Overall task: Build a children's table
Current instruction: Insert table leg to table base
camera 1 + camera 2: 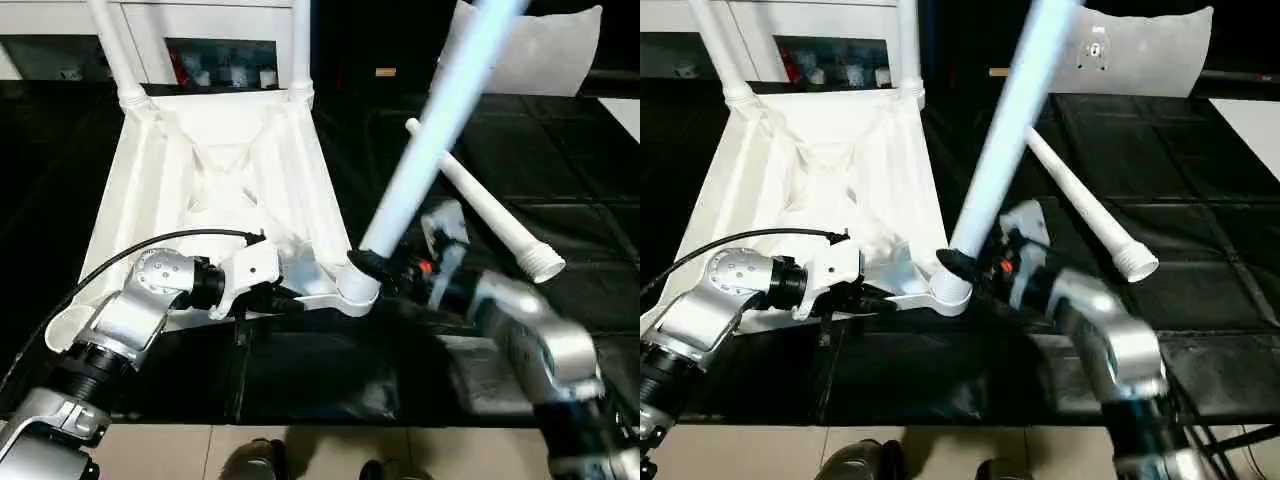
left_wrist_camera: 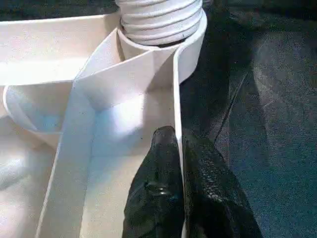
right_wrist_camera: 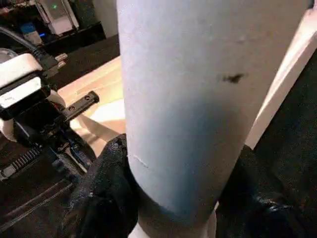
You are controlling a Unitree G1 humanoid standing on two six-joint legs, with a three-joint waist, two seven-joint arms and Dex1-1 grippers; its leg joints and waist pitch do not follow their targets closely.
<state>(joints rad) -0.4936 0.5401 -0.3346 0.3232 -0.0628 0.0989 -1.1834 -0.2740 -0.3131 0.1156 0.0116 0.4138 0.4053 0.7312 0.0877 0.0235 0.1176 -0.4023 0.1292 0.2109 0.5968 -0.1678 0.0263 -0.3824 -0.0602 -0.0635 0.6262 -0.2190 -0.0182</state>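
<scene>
Left eye view — four legs (image 1: 432, 125)

This is looking like a robotics lab or test room rather than a home. A black padded cover (image 1: 560, 190) is lying over the bench, white cabinets (image 1: 190, 30) are standing along its far edge (small items sitting in their open shelves), and electronics (image 3: 54, 15) are glowing behind.

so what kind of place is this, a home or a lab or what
Probably a lab or test room, not a home. The work sits on a black-covered worktable, white cabinets with small items on a shelf line the back wall, and the upturned table top is laid out for assembly.
</scene>
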